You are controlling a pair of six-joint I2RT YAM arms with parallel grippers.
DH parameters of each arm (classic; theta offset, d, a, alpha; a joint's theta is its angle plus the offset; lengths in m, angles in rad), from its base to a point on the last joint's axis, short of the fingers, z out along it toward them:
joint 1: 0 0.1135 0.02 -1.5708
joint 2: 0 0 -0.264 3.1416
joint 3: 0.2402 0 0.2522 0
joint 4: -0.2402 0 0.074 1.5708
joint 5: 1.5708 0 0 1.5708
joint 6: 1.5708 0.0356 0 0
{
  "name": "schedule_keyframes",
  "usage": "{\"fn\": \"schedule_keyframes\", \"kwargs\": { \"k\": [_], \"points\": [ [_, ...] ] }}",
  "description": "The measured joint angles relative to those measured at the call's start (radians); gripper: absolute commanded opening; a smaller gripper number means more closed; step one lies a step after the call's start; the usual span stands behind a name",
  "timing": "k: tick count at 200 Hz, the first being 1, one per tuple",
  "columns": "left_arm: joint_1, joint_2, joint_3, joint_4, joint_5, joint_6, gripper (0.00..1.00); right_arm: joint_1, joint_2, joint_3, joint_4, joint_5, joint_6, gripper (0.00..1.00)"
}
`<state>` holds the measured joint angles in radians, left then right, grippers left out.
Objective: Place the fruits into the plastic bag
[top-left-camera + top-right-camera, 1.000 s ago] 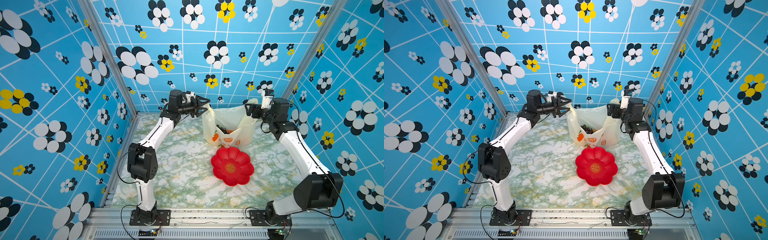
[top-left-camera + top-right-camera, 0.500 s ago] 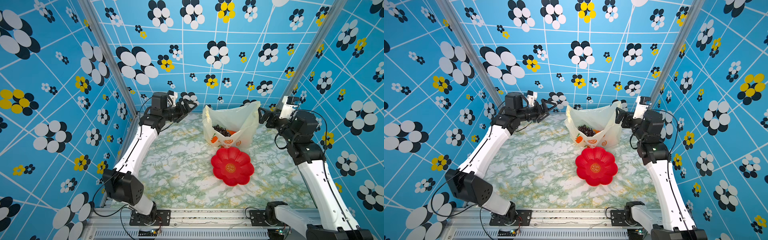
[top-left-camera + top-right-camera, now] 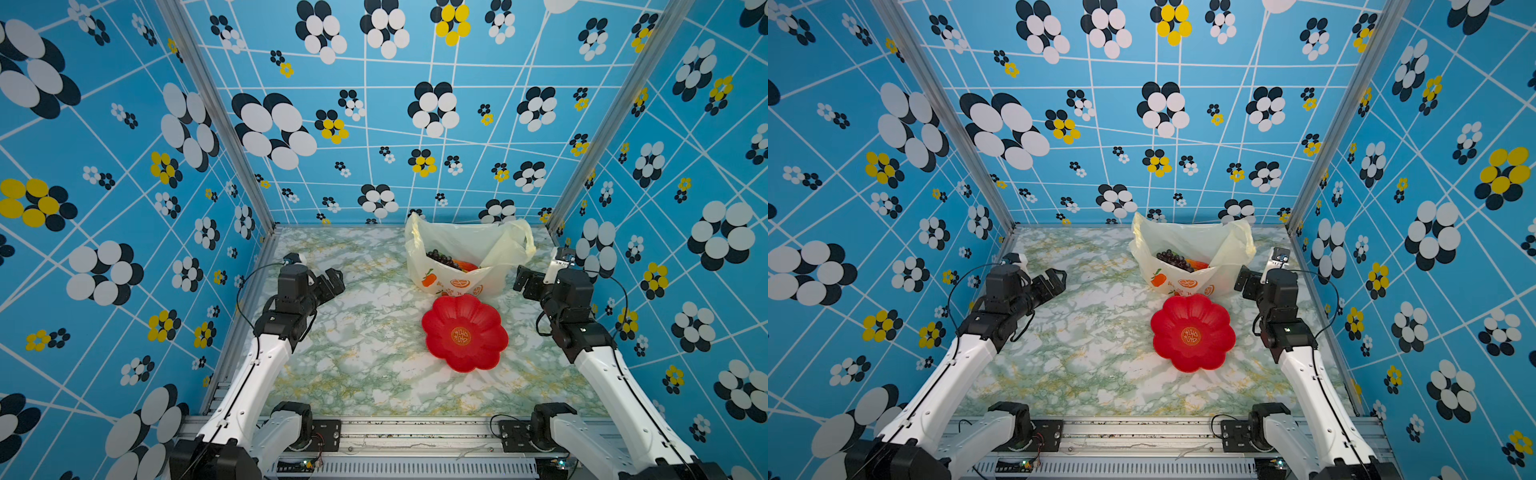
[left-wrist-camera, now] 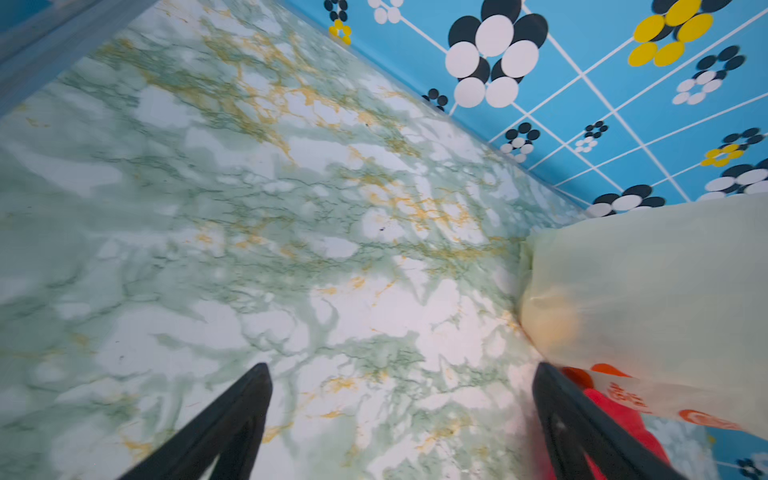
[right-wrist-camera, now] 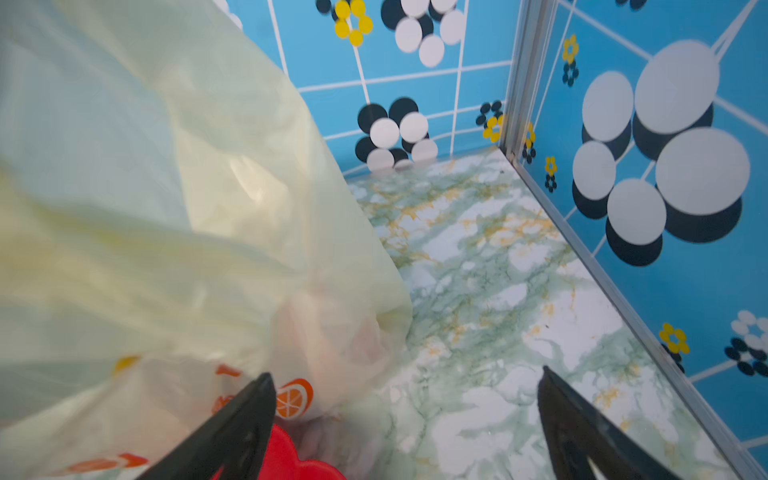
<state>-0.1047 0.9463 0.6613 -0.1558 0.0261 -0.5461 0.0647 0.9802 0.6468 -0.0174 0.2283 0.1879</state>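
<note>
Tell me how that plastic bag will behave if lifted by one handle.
Probably floppy: the plastic bag is thin, crinkled film. The grape bunch inside likely weights its bottom, so one-handle lifting may tip the mouth and spill.

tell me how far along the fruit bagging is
Done: the grape bunch and a red-orange fruit lie inside the plastic bag; the red flower-shaped plate is empty, and no fruit shows on the marble table. In hand: nothing; the left gripper and right gripper are open, apart from the bag. Left: apparently nothing.
</note>
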Motion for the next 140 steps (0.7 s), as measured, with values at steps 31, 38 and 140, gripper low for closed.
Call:
{"fn": "schedule_keyframes", "kwargs": {
  "k": [31, 38, 140],
  "points": [
    [0.000, -0.072, -0.179, 0.204, -0.081, 0.119, 0.99, -0.001, 0.151, -0.080, 0.178, -0.004, -0.018, 1.00],
    [0.000, -0.072, -0.208, 0.248, -0.097, 0.145, 0.99, -0.002, 0.192, -0.089, 0.222, -0.005, -0.026, 0.99],
    [0.036, 0.134, -0.349, 0.653, -0.170, 0.406, 0.99, -0.015, 0.430, -0.251, 0.738, -0.025, -0.158, 0.99]
  ]
}}
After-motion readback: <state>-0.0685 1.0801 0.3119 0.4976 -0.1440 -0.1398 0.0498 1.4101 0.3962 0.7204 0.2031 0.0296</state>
